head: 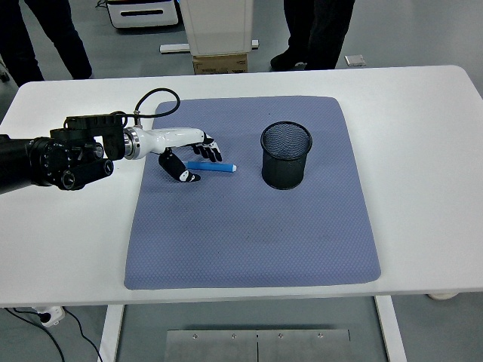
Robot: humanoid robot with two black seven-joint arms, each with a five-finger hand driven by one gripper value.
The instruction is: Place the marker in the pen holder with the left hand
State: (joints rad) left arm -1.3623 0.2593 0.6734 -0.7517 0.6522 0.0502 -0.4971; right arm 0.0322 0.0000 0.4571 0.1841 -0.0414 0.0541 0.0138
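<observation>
A blue marker (214, 166) with a white tip lies flat on the blue-grey mat (249, 226), left of the black mesh pen holder (286, 155), which stands upright. My left hand (192, 160) is white with black fingertips and comes in from the left on a black arm (53, 157). Its fingers curl down over the marker's left end, with the thumb (178, 172) below the marker. The marker still lies on the mat. The right arm is out of view.
The mat covers the middle of the white table (423, 151). A cable (151, 102) loops above my left wrist. People's legs (317, 30) and a white cabinet (219, 30) stand beyond the far edge.
</observation>
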